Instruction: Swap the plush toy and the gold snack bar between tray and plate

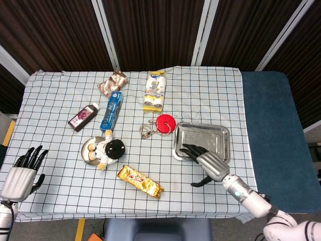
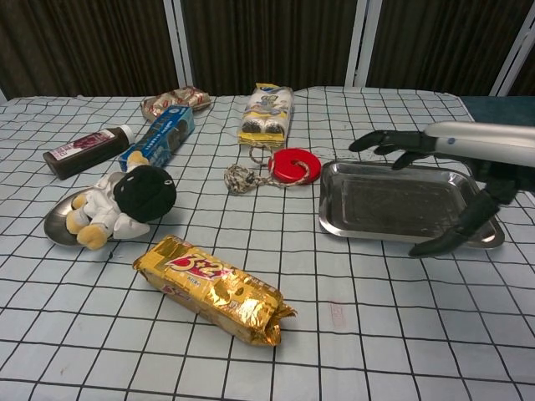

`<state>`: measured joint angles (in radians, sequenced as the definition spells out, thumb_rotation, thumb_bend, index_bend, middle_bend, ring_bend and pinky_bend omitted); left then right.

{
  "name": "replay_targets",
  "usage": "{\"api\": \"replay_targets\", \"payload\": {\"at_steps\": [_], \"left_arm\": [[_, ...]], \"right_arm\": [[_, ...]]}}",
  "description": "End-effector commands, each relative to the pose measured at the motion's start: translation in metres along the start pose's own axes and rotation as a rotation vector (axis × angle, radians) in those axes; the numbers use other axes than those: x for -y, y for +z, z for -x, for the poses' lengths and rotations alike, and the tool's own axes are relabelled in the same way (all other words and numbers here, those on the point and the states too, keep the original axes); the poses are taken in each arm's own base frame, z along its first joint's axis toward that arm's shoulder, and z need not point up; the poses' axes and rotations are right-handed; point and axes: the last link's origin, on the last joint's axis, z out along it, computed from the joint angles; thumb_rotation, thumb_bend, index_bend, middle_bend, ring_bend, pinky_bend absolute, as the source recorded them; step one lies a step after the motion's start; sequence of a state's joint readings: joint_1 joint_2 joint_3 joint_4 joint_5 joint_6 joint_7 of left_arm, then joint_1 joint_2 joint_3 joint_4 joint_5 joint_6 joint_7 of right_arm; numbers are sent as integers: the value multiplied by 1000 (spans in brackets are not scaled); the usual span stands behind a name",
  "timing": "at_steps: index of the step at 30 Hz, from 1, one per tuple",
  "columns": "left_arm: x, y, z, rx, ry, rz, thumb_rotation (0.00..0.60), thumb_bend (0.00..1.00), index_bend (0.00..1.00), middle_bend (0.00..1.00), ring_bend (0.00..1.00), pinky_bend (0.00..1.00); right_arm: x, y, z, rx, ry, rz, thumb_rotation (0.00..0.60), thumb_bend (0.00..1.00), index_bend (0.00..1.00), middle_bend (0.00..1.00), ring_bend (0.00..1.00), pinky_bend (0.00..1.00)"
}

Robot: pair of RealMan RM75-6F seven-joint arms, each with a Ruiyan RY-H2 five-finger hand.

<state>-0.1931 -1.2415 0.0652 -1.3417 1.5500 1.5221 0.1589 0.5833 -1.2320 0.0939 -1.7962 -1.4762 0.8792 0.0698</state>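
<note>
The plush toy (image 1: 109,151) (image 2: 129,198), white with a black head, lies on a small round metal plate (image 1: 88,155) (image 2: 57,229) at the left. The gold snack bar (image 1: 140,181) (image 2: 214,288) lies flat on the checked cloth, near the front edge. An empty steel tray (image 1: 220,132) (image 2: 407,202) sits right of centre. My right hand (image 1: 206,163) (image 2: 443,175) hovers open over the tray's near left part, fingers spread and pointing left, holding nothing. My left hand (image 1: 21,173) is open at the table's front left corner, far from the plush; the chest view does not show it.
Behind the plush lie a dark bottle (image 1: 83,116), a blue box (image 1: 112,110), a brown snack pack (image 1: 113,83) and a yellow-ended biscuit pack (image 1: 154,90). A red ring with a rope (image 1: 165,123) sits just left of the tray. A blue surface (image 1: 273,125) adjoins the table's right side.
</note>
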Motion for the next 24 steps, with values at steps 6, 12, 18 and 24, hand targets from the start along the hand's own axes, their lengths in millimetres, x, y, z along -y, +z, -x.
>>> {"api": "replay_targets", "payload": {"at_steps": [6,12,18,24], "left_arm": [[0,-2,3,6,2,10,600,443,97,29,19,207],[-4,-2,8,28,4,27,600,444,105,40,20,205],[-6,-3,12,44,4,40,600,443,113,55,20,202],[-5,-2,14,61,-4,31,600,441,122,62,20,202]], "right_arm": [[49,63,28,61,52,-37,600,138,100,8,62,246],[74,85,49,77,28,-65,600,138,119,26,83,246],[95,106,70,72,-4,-80,600,138,128,38,98,246],[100,120,95,99,1,-54,600,137,160,75,132,246]]}}
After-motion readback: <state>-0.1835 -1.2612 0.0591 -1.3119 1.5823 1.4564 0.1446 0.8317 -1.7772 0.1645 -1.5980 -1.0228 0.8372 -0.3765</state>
